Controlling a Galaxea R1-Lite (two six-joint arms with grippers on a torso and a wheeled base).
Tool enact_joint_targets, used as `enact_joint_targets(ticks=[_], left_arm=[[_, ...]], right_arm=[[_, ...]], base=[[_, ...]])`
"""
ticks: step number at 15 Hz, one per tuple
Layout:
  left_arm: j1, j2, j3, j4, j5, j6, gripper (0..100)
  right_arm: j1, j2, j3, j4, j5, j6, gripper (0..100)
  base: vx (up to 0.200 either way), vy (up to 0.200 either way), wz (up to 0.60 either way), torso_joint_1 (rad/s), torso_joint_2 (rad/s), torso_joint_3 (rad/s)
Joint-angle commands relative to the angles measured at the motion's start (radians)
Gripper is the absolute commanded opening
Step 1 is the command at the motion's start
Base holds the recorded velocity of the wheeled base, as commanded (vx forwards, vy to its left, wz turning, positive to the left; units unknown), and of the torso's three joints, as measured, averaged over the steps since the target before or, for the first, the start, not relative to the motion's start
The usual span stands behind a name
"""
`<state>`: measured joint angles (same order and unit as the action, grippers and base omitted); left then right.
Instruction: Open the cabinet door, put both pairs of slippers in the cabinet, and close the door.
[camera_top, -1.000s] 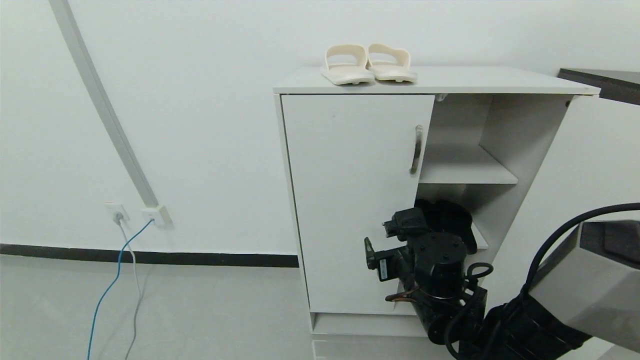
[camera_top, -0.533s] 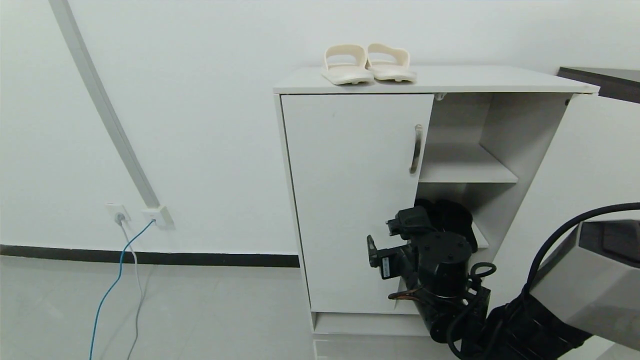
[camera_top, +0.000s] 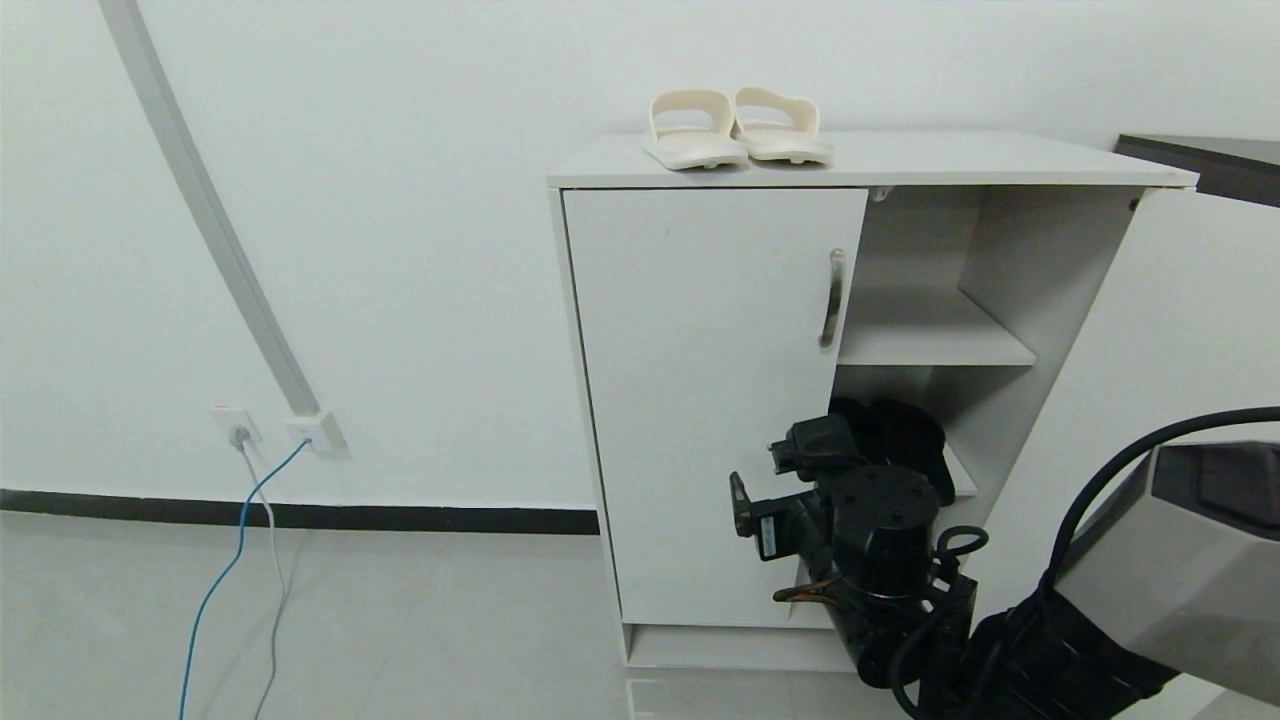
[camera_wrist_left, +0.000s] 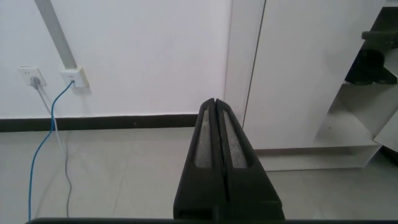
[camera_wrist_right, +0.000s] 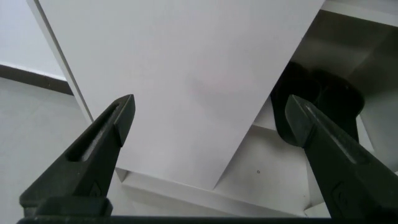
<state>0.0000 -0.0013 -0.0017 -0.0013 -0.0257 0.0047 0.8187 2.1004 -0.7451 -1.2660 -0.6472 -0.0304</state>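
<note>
Fingers (camera_wrist_right: 106, 143) of the right gripper (camera_wrist_right: 210, 102) gape before the cabinet door (camera_wrist_right: 186, 68), black slippers (camera_wrist_right: 326, 87) shelved just past one; left gripper (camera_wrist_left: 215, 109) pinched shut, empty; head view adds cream slippers (camera_top: 738, 127) atop.

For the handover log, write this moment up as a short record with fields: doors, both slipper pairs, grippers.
Left door: shut
Right door: swung open
Cream slippers: on top of the cabinet
Black slippers: inside, on the second shelf down
Right gripper: jaws open, empty, in front of the shut left door
Left gripper: jaws shut, holding nothing
Left to do: cream pair in, door closed
</note>
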Motion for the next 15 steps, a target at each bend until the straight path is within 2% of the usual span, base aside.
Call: enact_joint_targets(ticks=[1, 5, 15], left_arm=[[0.000, 0.001, 0.000, 0.000, 0.000, 0.001, 0], [0.000, 0.001, 0.000, 0.000, 0.000, 0.000, 0], [0.000, 0.001, 0.000, 0.000, 0.000, 0.000, 0]], right_arm=[[0.000, 0.006, 0.001, -0.001, 0.000, 0.000, 100], [0.003, 0.013, 0.003, -0.001, -0.002, -0.002, 100], [0.003, 0.016, 0.004, -0.001, 0.000, -0.002, 100]], base=[[0.000, 0.000, 0.00, 0.000, 0.00, 0.000], [0.000, 0.000, 0.00, 0.004, -0.04, -0.042], [0.000, 0.000, 0.00, 0.089, -0.42, -0.330]])
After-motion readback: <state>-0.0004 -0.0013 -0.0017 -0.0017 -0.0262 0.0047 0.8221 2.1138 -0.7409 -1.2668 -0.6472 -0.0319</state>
